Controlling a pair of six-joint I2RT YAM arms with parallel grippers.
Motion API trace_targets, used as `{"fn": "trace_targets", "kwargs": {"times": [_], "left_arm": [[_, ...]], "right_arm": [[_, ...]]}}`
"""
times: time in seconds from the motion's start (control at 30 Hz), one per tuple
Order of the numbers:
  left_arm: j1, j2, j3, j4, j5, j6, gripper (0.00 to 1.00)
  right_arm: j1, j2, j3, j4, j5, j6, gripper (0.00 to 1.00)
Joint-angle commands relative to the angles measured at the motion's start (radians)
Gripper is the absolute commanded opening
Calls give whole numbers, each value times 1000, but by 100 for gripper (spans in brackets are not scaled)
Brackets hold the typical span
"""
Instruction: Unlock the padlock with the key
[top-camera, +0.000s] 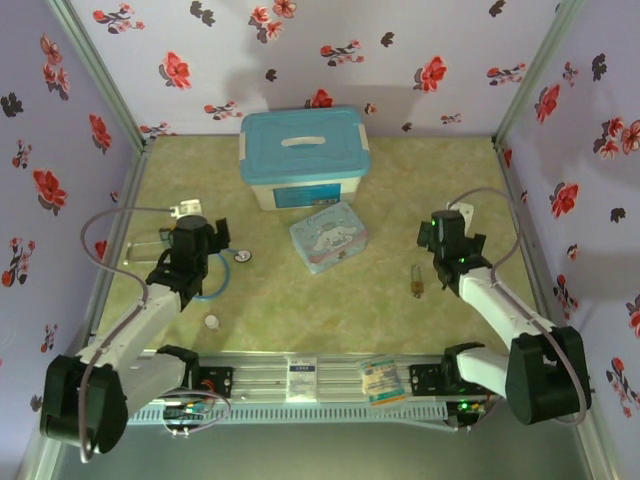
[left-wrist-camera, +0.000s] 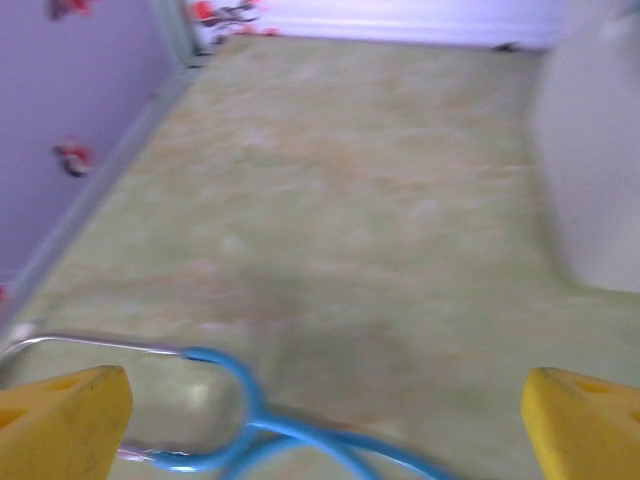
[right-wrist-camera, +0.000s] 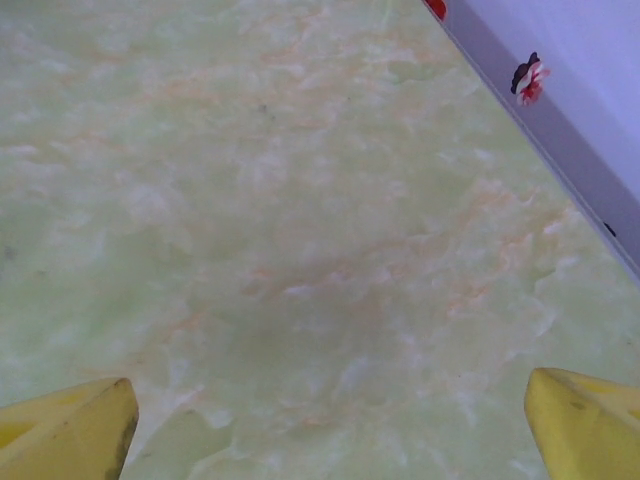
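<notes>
- Yellow fingertips (left-wrist-camera: 65, 420) of the left gripper (left-wrist-camera: 325, 425) are spread wide and holding nothing, with a blue stethoscope tube (left-wrist-camera: 245, 415) lying on the table under them.
- Right gripper (right-wrist-camera: 325, 425) is the same deal: wide open, released, bare green tabletop (right-wrist-camera: 300, 200) below.
- Padlock (top-camera: 416, 288) lies on the table near the right gripper, not touching it, off to the right of the cartoon tin (top-camera: 329, 237).
- Key is too tiny to pick out for sure.

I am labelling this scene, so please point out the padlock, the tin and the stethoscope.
padlock (top-camera: 416, 289): top view, on its brass body.
tin (top-camera: 328, 236): top view, on the middle of its lid.
stethoscope (top-camera: 243, 256): top view, on its round silver disc.
</notes>
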Motion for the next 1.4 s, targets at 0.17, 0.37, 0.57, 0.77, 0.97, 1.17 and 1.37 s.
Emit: {"fn": "trace_targets", "kwargs": {"times": [0.17,0.37,0.57,0.77,0.97,1.17,1.37], "left_arm": [[230,294,-152,633,203,136,100],[295,439,-148,787,314,117,100],[295,504,-209,964,326,118,100],[286,502,-142,835,373,150,100],[286,502,-144,840,374,150,100],[286,503,-142,835,374,153,100],[285,505,-134,820,378,155,100]], "right_arm": [[-89,189,-181,717,-31,-106,99],[-136,252,-242,922,13,-88,99],[-178,339,-148,829,-114,-84,99],[-184,391,-145,846,-277,-131,99],[-178,416,-181,971,-172,-111,99],[-177,397,-173,922,-175,-109,99],[-177,397,-174,919,-175,-109,99]]}}
